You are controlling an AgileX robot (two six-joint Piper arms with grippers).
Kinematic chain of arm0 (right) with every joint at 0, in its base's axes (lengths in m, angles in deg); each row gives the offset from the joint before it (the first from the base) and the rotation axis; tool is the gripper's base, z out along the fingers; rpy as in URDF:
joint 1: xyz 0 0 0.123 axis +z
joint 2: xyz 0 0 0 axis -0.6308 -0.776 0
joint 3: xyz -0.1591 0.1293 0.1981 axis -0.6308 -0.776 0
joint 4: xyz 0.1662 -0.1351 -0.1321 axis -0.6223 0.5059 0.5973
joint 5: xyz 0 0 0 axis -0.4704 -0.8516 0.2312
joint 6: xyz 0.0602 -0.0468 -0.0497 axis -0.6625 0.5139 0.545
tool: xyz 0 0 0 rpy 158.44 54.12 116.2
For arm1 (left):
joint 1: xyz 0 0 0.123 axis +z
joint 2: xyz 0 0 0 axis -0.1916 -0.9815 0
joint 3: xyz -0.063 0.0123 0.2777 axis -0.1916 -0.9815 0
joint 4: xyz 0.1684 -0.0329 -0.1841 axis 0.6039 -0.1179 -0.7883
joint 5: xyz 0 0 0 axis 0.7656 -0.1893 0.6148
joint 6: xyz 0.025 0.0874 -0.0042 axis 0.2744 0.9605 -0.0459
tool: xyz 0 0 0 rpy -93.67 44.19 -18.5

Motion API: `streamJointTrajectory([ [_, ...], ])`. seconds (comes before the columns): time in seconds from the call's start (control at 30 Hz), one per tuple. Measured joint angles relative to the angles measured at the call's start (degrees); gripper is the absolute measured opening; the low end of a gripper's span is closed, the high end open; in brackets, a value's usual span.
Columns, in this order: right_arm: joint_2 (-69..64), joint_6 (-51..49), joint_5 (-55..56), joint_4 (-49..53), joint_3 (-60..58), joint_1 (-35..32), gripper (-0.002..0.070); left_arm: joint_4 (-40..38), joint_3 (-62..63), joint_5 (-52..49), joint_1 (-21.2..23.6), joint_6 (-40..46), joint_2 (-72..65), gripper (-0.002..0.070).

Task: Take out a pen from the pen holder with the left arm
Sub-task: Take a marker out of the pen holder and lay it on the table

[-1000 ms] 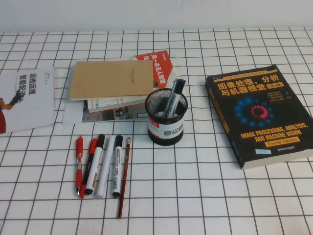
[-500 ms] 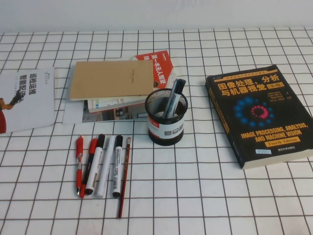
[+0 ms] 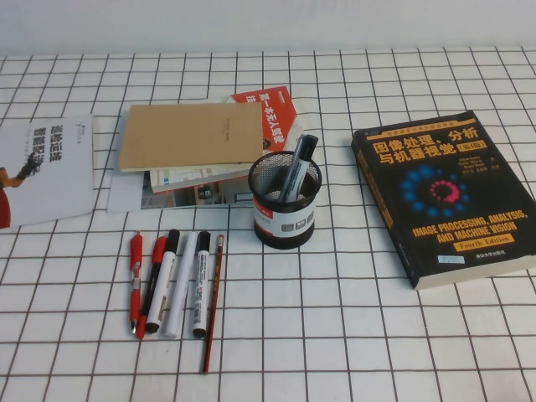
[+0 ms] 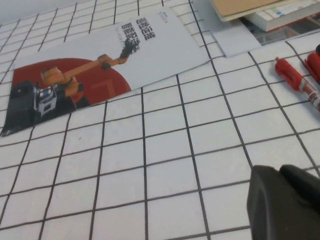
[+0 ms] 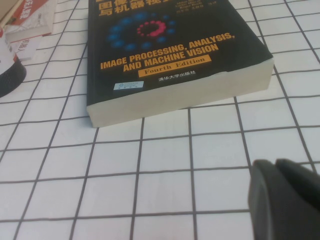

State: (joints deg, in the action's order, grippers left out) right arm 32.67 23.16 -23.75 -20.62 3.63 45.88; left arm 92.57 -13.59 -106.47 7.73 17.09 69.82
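A black mesh pen holder point(image 3: 285, 203) stands mid-table with a dark grey pen point(image 3: 298, 166) leaning out of it toward the right. Neither arm shows in the high view. In the left wrist view my left gripper point(image 4: 281, 171) hovers low over bare gridded table, shut and holding nothing, near the robot brochure point(image 4: 100, 65) and a red pen point(image 4: 294, 79). My right gripper point(image 5: 276, 164) is likewise shut and empty, just in front of the black textbook point(image 5: 165, 50). The holder's base point(image 5: 7, 75) shows at the edge of the right wrist view.
Several pens and markers point(image 3: 172, 280) lie in a row left of and in front of the holder. A stack of notebooks point(image 3: 201, 142) sits behind it, a brochure point(image 3: 42, 167) at far left, and the thick black textbook point(image 3: 440, 193) at right.
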Motion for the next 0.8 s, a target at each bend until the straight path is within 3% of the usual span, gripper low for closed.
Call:
streamJointTrajectory([
  [0.13, 0.0, 0.0, 0.0, 0.0, 0.0, 0.0, -0.0016, -2.4, -0.1, 3.8, 0.0, -4.1, 0.0, -0.0001],
  [0.37, 0.0, 0.0, 0.0, 0.0, 0.0, 0.0, -0.0016, -25.4, -0.1, 21.0, 0.0, -25.4, 0.0, -0.0001],
  [0.8, 0.0, 0.0, 0.0, 0.0, 0.0, 0.0, -0.0016, -29.2, -0.1, 25.2, 0.0, -23.5, 0.0, -0.0001],
])
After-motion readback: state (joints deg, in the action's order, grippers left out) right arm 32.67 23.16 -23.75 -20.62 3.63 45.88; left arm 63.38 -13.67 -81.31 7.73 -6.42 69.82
